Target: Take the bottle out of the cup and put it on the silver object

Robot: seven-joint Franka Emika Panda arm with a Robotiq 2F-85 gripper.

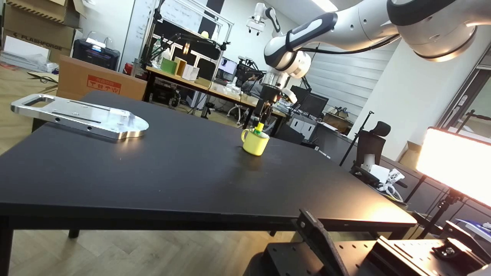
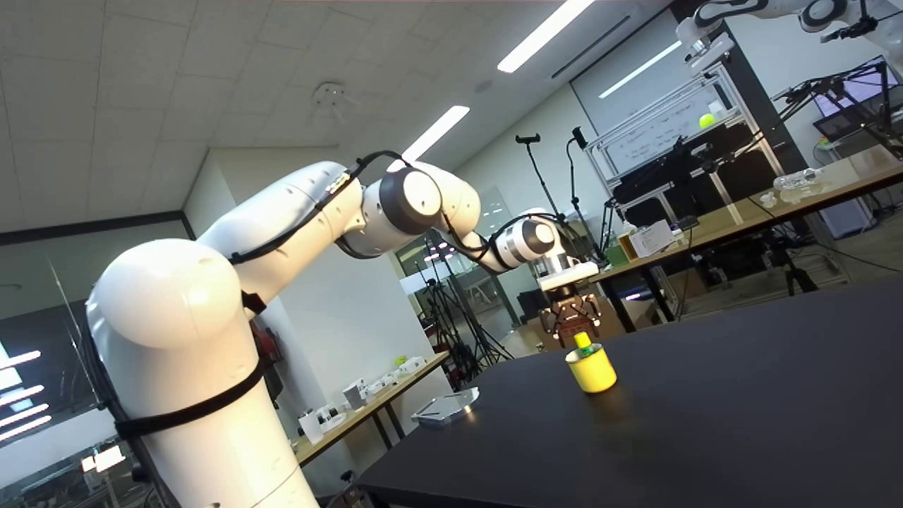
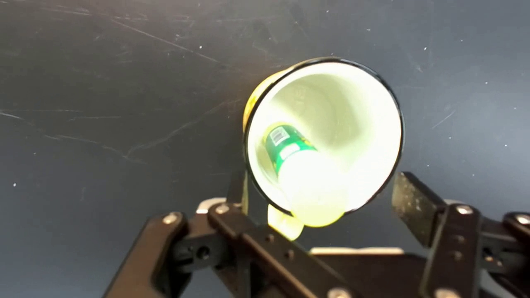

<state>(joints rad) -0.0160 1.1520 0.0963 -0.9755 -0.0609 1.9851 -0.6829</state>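
Pincer [image 3: 321, 190] hangs parted above the cup [image 2: 595, 374], bottle [image 3: 301, 171] leaning inside

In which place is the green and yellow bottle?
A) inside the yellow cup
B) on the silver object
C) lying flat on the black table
A: in the wrist view the bottle shows inside the cup, and in both exterior views its yellow end sticks out above.
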